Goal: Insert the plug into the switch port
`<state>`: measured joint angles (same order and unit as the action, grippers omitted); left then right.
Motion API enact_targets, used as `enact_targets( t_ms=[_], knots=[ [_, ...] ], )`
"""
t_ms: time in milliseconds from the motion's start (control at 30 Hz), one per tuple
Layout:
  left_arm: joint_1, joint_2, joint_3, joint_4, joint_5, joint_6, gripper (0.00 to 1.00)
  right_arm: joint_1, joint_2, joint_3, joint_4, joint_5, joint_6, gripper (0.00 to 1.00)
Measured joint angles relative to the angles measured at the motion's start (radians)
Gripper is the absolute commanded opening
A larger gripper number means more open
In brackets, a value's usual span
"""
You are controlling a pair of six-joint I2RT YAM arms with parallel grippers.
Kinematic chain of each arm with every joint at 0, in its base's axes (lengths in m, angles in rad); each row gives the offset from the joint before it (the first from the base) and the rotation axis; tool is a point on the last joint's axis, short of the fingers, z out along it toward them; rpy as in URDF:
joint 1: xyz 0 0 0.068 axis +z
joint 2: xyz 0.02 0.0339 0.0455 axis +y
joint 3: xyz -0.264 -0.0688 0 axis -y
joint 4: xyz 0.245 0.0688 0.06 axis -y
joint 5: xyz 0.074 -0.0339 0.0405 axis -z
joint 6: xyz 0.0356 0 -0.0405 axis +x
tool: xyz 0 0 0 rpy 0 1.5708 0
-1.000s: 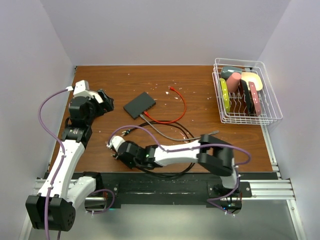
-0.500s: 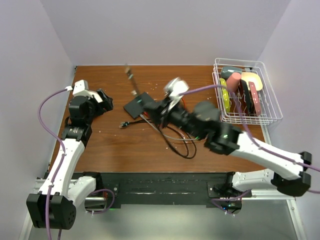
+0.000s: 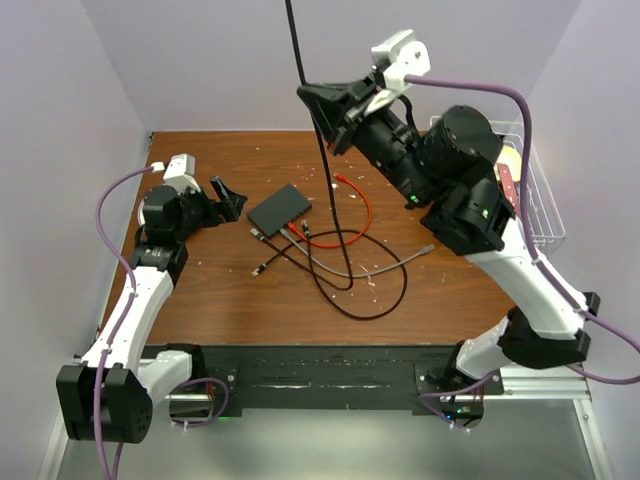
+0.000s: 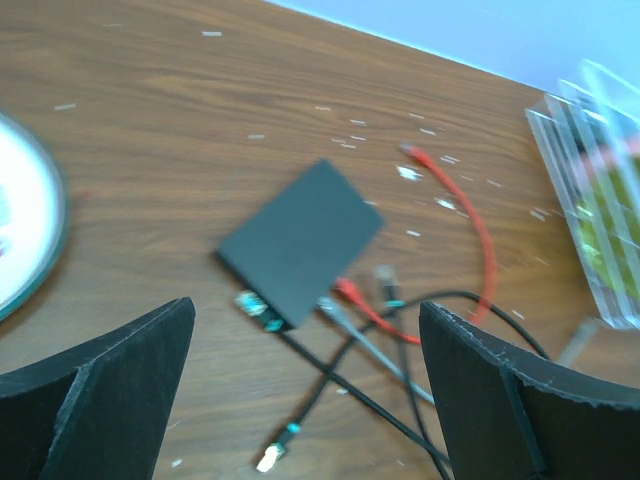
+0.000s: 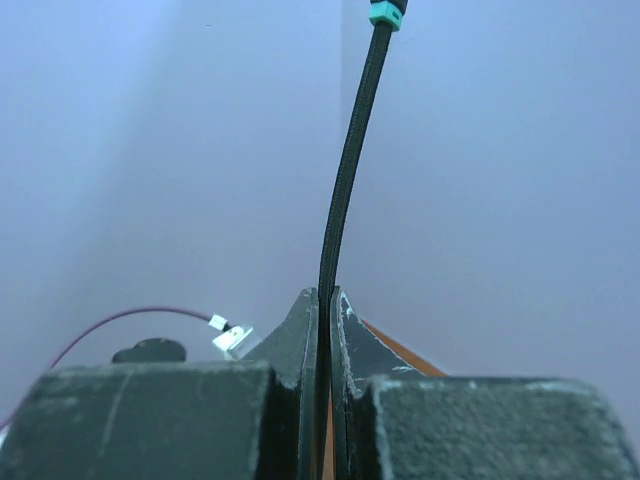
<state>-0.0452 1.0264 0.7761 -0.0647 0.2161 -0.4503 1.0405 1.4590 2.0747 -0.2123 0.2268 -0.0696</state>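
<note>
The flat black switch box (image 3: 280, 209) lies on the brown table; it also shows in the left wrist view (image 4: 300, 240). Its port edge (image 4: 285, 312) faces the near side, with a teal-collared black, a grey and a red cable end against it. My right gripper (image 3: 316, 100) is raised high above the table, shut on a black cable (image 5: 345, 170) with a teal collar (image 5: 385, 12). Its plug tip is out of view above. My left gripper (image 3: 232, 198) is open and empty, left of the box.
Red cable (image 3: 358, 208), grey cable (image 3: 400, 262) and black cable loops (image 3: 375, 300) lie by the box. A loose black plug (image 4: 270, 455) lies near it. A wire rack (image 3: 490, 190) with coloured items stands at the back right. Walls enclose three sides.
My right arm swung from low at the near left of the table up high over the back, lifting the black cable. The cables on the table shifted. My left gripper moved slightly right.
</note>
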Motion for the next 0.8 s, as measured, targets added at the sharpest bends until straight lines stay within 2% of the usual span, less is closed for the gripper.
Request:
enact_targets(
  t_ms=[100,233,400,600,800],
  knots=[
    [0.0,0.003,-0.008,0.065,0.122,0.0,1.0,-0.02,0.083,0.128,-0.05,0.008,-0.039,0.0],
    [0.0,-0.003,-0.018,0.123,0.217,0.0,0.99,-0.057,0.193,0.308,-0.106,0.021,-0.093,0.0],
    [0.0,-0.016,-0.024,0.171,0.31,-0.003,1.0,-0.081,0.188,0.31,-0.1,0.032,-0.149,0.0],
    [0.0,-0.091,-0.068,0.282,0.394,-0.037,1.0,-0.086,0.065,0.004,-0.04,0.006,-0.158,0.0],
    [0.0,-0.151,-0.135,0.458,0.445,-0.13,0.99,-0.086,0.023,-0.477,0.058,-0.071,-0.079,0.0]
  ],
)
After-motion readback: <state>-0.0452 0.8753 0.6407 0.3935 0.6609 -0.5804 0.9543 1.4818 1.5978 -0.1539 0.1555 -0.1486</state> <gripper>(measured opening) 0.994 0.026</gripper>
